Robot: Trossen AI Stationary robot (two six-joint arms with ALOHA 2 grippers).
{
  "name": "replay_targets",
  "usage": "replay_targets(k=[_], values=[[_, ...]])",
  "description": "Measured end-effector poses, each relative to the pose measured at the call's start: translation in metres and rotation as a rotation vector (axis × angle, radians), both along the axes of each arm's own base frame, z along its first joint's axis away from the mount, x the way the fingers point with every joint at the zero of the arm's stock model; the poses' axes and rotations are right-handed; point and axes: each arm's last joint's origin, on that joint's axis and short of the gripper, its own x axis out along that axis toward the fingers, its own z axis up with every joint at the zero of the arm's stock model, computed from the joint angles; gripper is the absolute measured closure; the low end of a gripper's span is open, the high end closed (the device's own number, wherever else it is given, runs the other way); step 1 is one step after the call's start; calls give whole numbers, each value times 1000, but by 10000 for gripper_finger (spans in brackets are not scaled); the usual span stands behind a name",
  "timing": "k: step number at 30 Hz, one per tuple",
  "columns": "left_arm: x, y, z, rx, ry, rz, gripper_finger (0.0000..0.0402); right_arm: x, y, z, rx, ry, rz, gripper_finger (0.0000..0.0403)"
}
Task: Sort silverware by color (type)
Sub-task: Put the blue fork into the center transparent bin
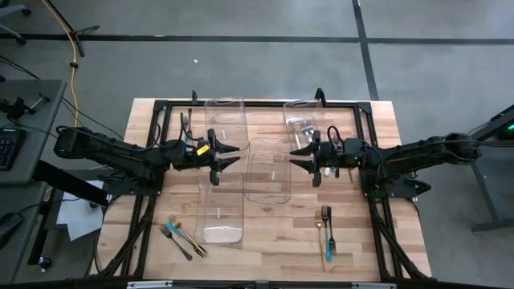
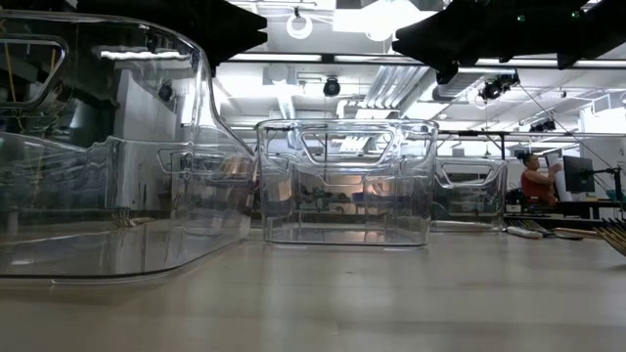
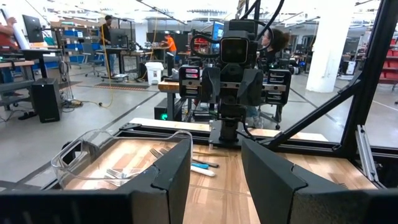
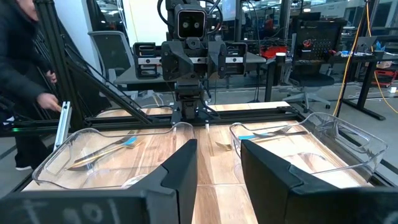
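Above the table's middle, left pincer and right pincer level, facing, both apart, empty.

Centre bin stands below gap between pincers; table front open.

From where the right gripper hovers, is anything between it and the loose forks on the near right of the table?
Nothing visible blocks it. The right gripper, open and empty, hovers beside the middle bin; the forks lie on bare wood nearer the table's front edge, clear of every bin.
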Motion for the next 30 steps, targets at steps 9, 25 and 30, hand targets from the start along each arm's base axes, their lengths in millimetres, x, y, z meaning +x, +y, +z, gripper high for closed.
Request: replay_targets(k=[9,25,30], values=[[0,0,0,0,0,0,267,0,0,0,0,0,0,284],[0,0,-1,-3,5,0,267,0,0,-1,0,6,-1,284],[0,0,-1,37,14,3,267,0,0,-1,0,8,0,284]])
